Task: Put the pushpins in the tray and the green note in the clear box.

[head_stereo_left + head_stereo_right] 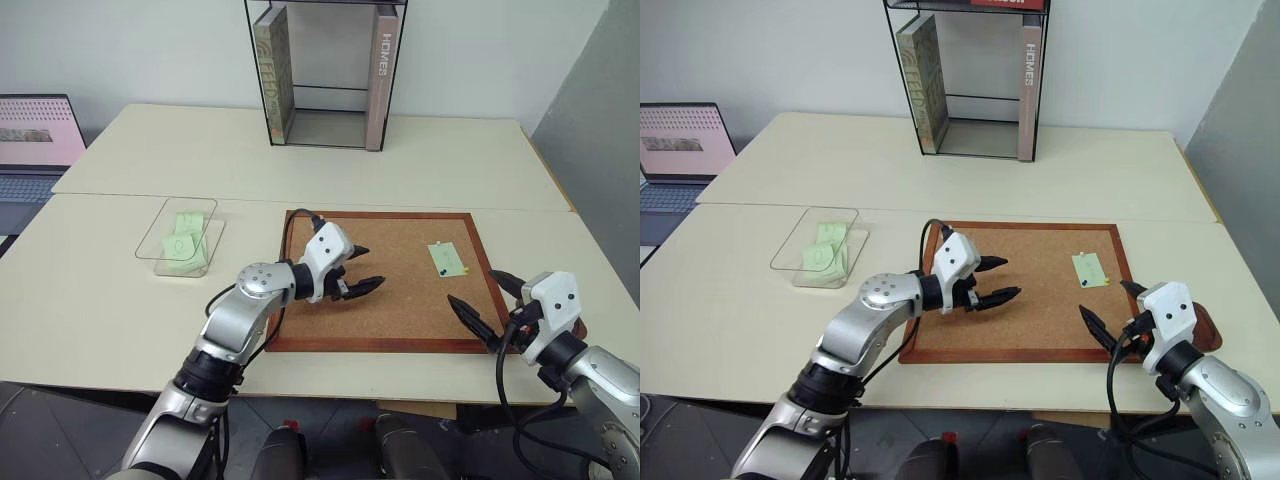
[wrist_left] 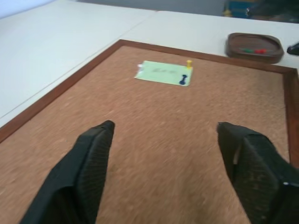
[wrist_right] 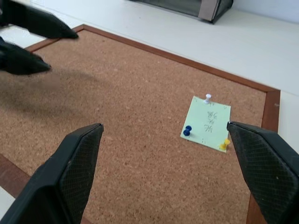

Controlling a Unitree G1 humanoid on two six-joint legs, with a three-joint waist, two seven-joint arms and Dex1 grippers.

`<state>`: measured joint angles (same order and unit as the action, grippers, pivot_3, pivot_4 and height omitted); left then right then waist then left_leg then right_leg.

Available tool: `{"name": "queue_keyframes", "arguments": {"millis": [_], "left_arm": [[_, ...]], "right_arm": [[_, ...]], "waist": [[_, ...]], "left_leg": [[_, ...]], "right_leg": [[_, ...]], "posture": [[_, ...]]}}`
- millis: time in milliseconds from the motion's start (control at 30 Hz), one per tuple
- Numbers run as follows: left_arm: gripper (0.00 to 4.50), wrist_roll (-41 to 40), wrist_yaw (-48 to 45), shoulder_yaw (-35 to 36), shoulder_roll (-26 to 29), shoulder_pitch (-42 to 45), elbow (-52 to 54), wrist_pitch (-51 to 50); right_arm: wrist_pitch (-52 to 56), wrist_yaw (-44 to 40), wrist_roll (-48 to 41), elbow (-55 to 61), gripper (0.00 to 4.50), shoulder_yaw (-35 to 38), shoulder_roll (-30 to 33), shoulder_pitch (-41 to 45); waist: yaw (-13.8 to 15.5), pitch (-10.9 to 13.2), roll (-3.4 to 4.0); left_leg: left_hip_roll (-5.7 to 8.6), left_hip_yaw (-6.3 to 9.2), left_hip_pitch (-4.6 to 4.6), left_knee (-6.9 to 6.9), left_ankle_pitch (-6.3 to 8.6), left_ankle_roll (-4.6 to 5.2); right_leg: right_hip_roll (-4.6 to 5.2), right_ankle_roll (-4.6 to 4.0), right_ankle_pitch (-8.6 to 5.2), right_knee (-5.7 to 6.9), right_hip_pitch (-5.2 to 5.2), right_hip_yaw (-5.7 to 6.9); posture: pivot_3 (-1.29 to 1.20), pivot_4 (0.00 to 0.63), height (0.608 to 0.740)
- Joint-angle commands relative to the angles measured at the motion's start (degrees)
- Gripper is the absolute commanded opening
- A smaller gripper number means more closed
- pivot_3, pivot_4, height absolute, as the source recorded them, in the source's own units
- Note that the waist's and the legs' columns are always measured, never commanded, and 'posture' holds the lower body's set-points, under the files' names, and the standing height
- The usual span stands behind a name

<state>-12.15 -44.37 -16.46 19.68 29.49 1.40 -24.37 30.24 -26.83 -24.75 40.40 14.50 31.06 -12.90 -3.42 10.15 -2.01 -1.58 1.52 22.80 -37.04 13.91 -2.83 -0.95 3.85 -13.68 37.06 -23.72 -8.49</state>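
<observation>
One small pale green paper note (image 3: pixel 206 123) is seen lying flat on the large wood-framed cork board (image 1: pixel 400 300), near the board's far right corner. It is fastened by three tiny pushpins (image 3: pixel 187 131): a blue one, a white one and a yellow one at its edges. This note has therefore not yet been freed, and none of these three pins has been taken out.

The small glossy reddish-brown tray (image 2: pixel 254 46) rests on the pale surface (image 1: pixel 100 300) just beside the board's right edge; a red and a green dot, judged to be pins already delivered, lie inside it. The shallow clear plastic box (image 1: pixel 180 235) stands on the surface well to the left of the board, and pale green slips are seen inside it, so part of the work is judged done.

The left hand (image 1: pixel 358 270) is held over the left half of the board, its two black fingers spread apart with nothing between them. The right hand (image 1: pixel 1110 318) is poised at the board's near right corner, its fingers wide apart and likewise empty.

What remains, by this reading, is the removal of three pins and the transfer of the last note.
</observation>
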Motion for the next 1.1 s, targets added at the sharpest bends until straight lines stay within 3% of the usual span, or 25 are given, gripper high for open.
{"name": "queue_keyframes", "arguments": {"millis": [33, 433, 567, 833, 1100], "left_arm": [[2.88, 2.0, 0.0, -1.0, -2.7, 3.5, -5.4, 4.5], [0.64, 5.7, 0.1, -1.8, -9.5, 7.5, -17.8, 11.9], [0.08, 6.7, 0.6, -1.7, -11.1, 7.8, -21.0, 12.7], [0.04, 8.9, 0.4, -1.9, -11.5, 6.6, -25.1, 12.6], [0.04, 9.9, 0.1, -2.5, -11.5, 5.2, -23.7, 12.0]], "right_arm": [[-0.5, 0.8, -0.4, 1.9, 4.5, 0.9, -0.2, 0.8], [1.8, 0.6, -0.4, -1.3, 4.5, -2.0, 0.9, 6.9], [2.6, 0.5, -0.2, -4.5, 4.5, -3.7, 0.9, 11.1], [6.1, 0.4, 0.3, -17.2, 4.5, -5.0, 1.3, 22.7], [0.0, -2.6, 6.7, -39.0, 4.5, -10.9, -0.1, 35.7]], "waist": [[0.1, 0.0, 0.0], [0.1, 0.0, 0.0], [0.1, 0.0, 0.0], [0.0, 0.0, 0.0], [0.0, 0.0, 0.02]], "left_leg": [[0.0, 0.01, 0.0, 0.01, 0.0, 0.0], [0.06, 0.03, 0.0, -0.03, 0.0, 0.0], [0.08, 0.02, 0.0, -0.04, 0.0, 0.0], [0.09, 0.03, 0.01, -0.03, 0.0, 0.01], [0.09, 0.02, -0.01, -0.01, 0.0, 0.01]], "right_leg": [[0.0, 0.04, 0.03, 0.01, 0.0, 0.0], [0.01, 0.11, 0.06, -0.05, 0.07, -0.03], [0.01, 0.16, 0.09, -0.05, 0.08, -0.06], [0.01, 0.35, 0.2, -0.05, 0.07, -0.08], [0.01, 0.4, 0.23, -0.05, 0.09, -0.07]], "posture": [[0.0, 0.15, 0.74], [0.0, 0.15, 0.74], [0.0, 0.15, 0.74], [0.0, 0.15, 0.74], [0.0, 0.15, 0.74]]}}
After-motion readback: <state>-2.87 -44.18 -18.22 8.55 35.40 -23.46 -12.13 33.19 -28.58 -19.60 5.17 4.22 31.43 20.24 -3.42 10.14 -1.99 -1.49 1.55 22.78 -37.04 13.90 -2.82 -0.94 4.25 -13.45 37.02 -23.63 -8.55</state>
